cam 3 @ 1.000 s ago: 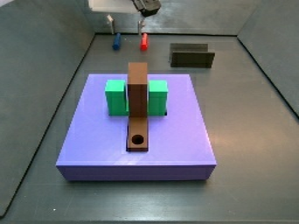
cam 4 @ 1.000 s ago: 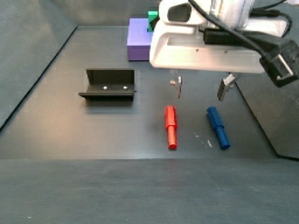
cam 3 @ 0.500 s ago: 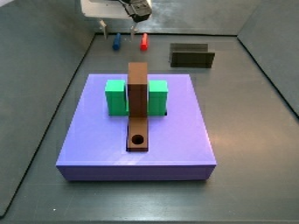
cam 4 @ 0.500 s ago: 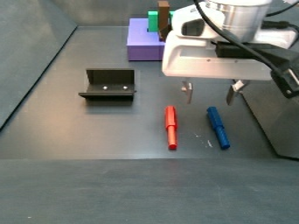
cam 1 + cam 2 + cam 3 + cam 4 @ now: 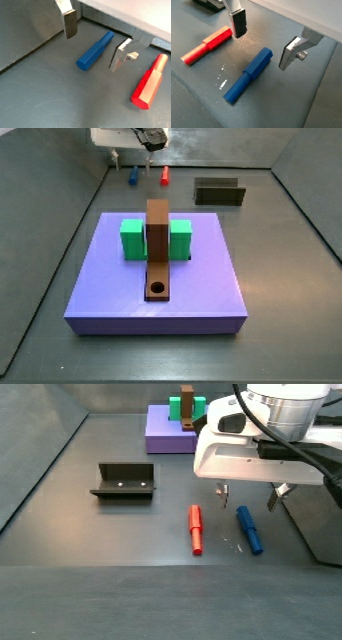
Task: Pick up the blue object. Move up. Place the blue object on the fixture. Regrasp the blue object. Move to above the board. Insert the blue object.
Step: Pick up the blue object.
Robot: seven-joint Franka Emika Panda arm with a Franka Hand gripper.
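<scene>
The blue object (image 5: 94,50) is a slim blue peg lying flat on the grey floor; it also shows in the other wrist view (image 5: 248,74) and in both side views (image 5: 249,529) (image 5: 134,174). My gripper (image 5: 91,46) hangs open over it, one finger on each side of the peg, not touching it. In a side view my gripper (image 5: 250,492) is just above the peg. The fixture (image 5: 124,481) stands apart on the floor. The board (image 5: 158,278) carries two green blocks (image 5: 134,238) and a brown bar (image 5: 158,248).
A red peg (image 5: 195,528) lies beside the blue one, also seen in both wrist views (image 5: 149,82) (image 5: 206,45). Grey walls enclose the floor, and one wall (image 5: 27,25) stands close to the gripper.
My gripper has shifted sideways from over the gap between the two pegs to over the blue peg, and it has come lower. The pegs have not moved.
</scene>
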